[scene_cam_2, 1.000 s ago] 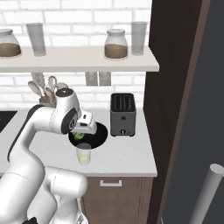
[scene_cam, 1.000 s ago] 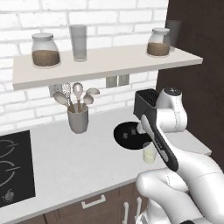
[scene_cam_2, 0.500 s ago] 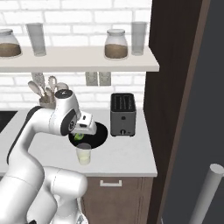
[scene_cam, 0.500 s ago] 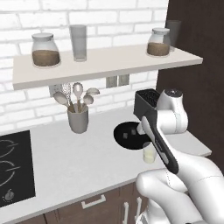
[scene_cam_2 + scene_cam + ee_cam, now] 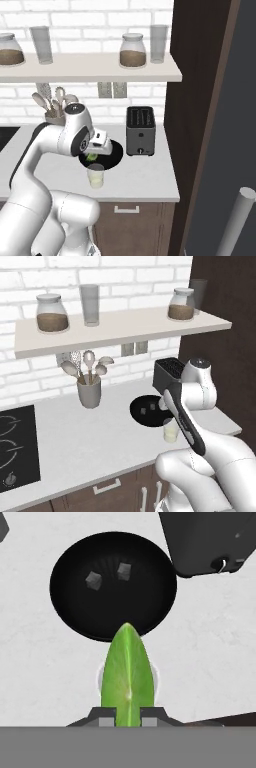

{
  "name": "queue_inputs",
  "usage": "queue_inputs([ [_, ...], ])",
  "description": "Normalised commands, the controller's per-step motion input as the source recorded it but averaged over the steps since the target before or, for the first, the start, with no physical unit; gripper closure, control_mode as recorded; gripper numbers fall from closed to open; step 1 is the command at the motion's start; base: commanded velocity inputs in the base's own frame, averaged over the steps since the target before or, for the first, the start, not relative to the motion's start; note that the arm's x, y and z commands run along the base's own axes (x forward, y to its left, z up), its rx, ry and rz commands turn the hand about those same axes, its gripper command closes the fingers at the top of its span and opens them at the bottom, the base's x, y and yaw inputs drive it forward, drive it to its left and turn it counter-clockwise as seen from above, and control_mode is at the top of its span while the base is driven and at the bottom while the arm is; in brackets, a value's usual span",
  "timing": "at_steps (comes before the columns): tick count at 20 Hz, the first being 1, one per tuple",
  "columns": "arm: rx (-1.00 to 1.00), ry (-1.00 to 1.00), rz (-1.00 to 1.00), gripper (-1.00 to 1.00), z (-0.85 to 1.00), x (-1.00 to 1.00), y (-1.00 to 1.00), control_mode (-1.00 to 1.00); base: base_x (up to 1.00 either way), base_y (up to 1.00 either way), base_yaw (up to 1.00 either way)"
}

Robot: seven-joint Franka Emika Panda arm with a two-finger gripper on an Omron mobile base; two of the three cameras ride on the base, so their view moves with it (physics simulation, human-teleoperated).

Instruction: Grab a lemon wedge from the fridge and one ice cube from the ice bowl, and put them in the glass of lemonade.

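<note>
My gripper (image 5: 127, 716) is shut on the lemon wedge (image 5: 127, 672), a yellow-green sliver that sticks out from between the fingertips. Straight below it stands the glass of lemonade (image 5: 154, 678), its rim peeking out on both sides of the wedge. From the right base view the gripper (image 5: 95, 156) hangs a little above the glass (image 5: 95, 176) with the wedge (image 5: 92, 157) in it. Just behind sits the black ice bowl (image 5: 75, 607) with two ice cubes (image 5: 93, 579) inside. The left base view has the glass (image 5: 171, 431) in front of the bowl (image 5: 145, 408). The fridge door (image 5: 235, 125) fills the right edge.
A black toaster (image 5: 140, 131) stands right of the bowl. A grey cup of utensils (image 5: 89, 392) sits at the back wall, and a black cooktop (image 5: 15, 443) lies at the counter's left. A shelf (image 5: 120, 328) above carries jars and glasses.
</note>
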Motion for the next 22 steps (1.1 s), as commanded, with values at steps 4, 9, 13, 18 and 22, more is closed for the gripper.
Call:
queue_inputs([
  [4, 0.00, 0.06, 0.00, 1.00, 0.00, 0.08, -0.18, -1.00, 0.00, 0.00, 0.00],
  [9, -0.01, 0.03, 0.00, 1.00, 0.00, 0.00, 0.18, -1.00, 0.00, 0.00, 0.00],
  [13, -0.05, 0.10, 0.00, 1.00, 0.00, 0.00, 0.32, -1.00, 0.00, 0.00, 0.00],
  [18, -0.02, 0.04, 0.00, 1.00, 0.00, 0.00, -0.06, -1.00, 0.00, 0.00, 0.00],
  [22, 0.00, 0.02, 0.00, 1.00, 0.00, 0.03, -0.16, -1.00, 0.00, 0.00, 0.00],
])
